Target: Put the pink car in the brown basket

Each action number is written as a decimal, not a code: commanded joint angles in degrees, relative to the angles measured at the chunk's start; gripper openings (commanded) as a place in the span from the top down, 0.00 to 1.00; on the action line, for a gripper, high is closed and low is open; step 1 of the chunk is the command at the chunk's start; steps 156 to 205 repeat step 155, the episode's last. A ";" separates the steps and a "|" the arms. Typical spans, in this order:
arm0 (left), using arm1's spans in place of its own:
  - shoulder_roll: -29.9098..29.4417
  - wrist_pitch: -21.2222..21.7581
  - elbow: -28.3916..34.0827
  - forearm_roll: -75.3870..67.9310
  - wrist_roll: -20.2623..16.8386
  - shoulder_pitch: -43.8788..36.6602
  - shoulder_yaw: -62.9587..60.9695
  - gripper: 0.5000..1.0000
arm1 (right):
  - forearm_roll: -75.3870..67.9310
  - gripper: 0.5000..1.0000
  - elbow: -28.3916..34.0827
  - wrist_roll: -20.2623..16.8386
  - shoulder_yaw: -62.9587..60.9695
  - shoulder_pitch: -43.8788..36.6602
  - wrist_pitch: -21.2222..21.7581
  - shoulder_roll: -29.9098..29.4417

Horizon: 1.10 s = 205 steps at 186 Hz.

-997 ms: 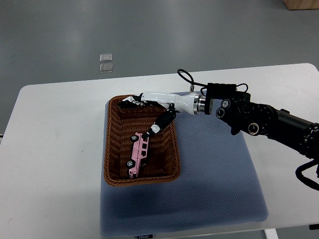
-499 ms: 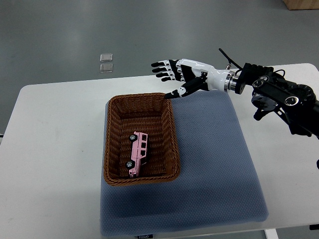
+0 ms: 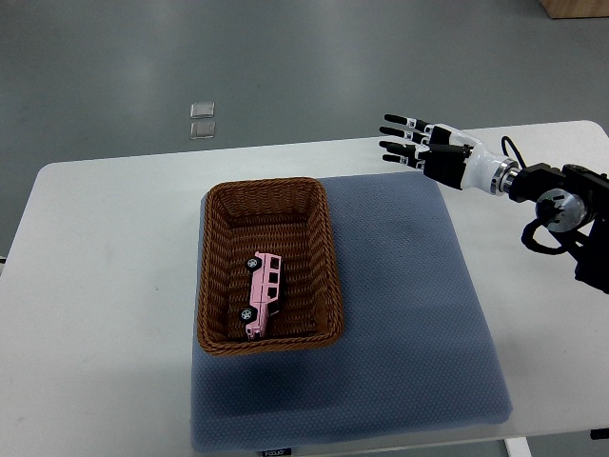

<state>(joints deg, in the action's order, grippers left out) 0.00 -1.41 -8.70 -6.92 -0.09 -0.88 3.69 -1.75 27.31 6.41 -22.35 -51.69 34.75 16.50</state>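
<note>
The robot's right hand [image 3: 425,149] hovers over the far right part of the white table [image 3: 105,286], fingers spread apart and holding nothing, its black fingertips pointing toward nine o'clock. Its arm enters from the picture's right edge at about three o'clock, with a black wrist joint and a thin cable looping beside it. The hand sits just past the far right corner of the blue-grey mat [image 3: 409,314] that covers the middle of the table. At roughly eight o'clock from the hand, well apart from it, the brown wicker basket [image 3: 214,276] rests on the mat's left side. The pink car [image 3: 262,295] lies inside the basket, tipped on its side in the near half, wheels facing nine o'clock. Beyond the table, at about eleven o'clock from the basket, two small clear squares [image 3: 202,121] lie on the grey floor.
</note>
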 commanded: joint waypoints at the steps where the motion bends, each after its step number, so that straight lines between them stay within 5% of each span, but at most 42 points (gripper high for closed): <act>1: 0.00 0.00 0.00 -0.02 0.00 0.00 0.00 0.00 | -3.69 0.19 -0.07 -0.43 -0.06 0.98 -0.82 -0.15; 205: 0.00 0.00 0.00 -0.02 0.00 0.00 0.00 0.00 | -4.31 0.17 -0.68 0.27 -0.23 4.05 -0.74 0.03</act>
